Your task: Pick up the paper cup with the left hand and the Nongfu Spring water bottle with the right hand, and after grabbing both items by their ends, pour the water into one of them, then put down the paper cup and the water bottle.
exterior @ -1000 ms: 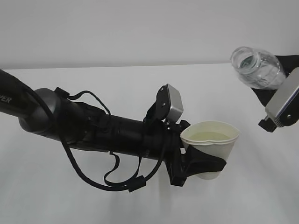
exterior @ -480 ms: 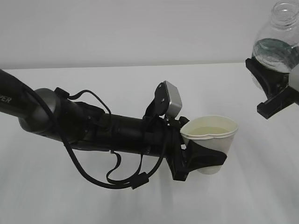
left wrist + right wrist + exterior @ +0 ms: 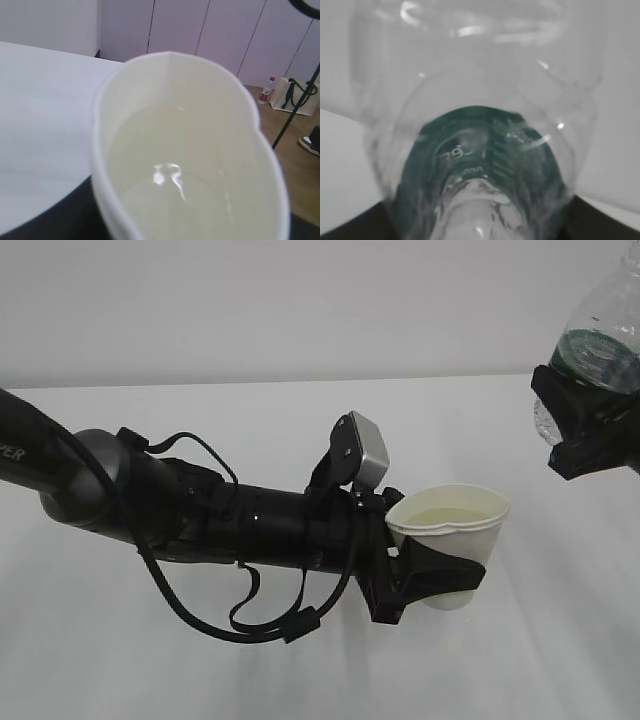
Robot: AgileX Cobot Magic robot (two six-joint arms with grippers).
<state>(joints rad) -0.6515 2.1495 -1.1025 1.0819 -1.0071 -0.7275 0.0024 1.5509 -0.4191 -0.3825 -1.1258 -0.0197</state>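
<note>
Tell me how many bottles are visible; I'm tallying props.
2: the Nongfu Spring water bottle gripped by the right hand, and a small capped bottle on the floor behind the table. Others may be hidden.

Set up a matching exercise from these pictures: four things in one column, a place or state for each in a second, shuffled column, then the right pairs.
Things:
1. paper cup
2. Nongfu Spring water bottle
3. water
4. table

States:
A. white, under both arms
B. clear, held at the right edge of the exterior view
C. pooled inside the cup
D. rim squeezed out of round by the left gripper

Pairs: 1-D, 2-B, 3-C, 4-A
</note>
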